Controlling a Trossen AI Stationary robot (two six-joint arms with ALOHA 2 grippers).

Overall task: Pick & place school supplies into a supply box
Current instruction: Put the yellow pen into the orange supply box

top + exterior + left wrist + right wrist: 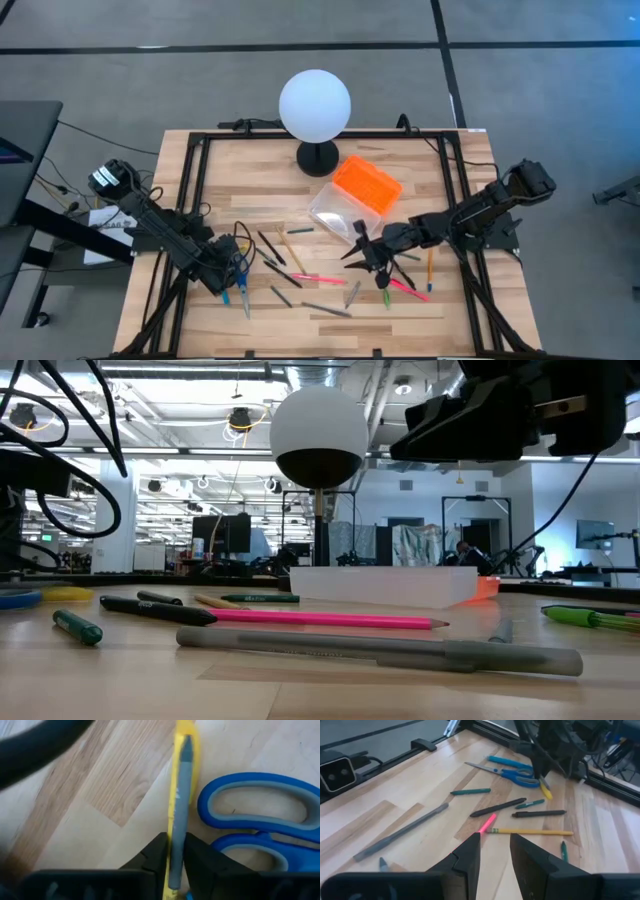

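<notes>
Pens, pencils and markers [300,275] lie scattered flat on the wooden table, with blue-handled scissors [243,290] near its left side. The supply box [335,212] is clear, and its orange lid [367,183] lies open on the far side. My left gripper [175,857] is low over the table beside the scissors' handles [260,815], shut on a yellow-and-grey pen. My right gripper [495,847] hangs open above a pink pencil [487,823] and a yellow pencil [530,831], just near of the box, touching nothing. My left gripper pinches the yellow-and-grey pen [179,820] between its two fingers, and the pen runs on past the fingertips, along them. In the right wrist view the pen's yellow end [546,792] slants down below the gripper. Whether that end rests on the table, I cannot tell.
A white globe lamp [315,105] on a black base stands at the table's far edge, just behind the box. A black frame [195,180] runs along the table's left, right and far sides. A grey pen [380,648] lies close to the near edge.
</notes>
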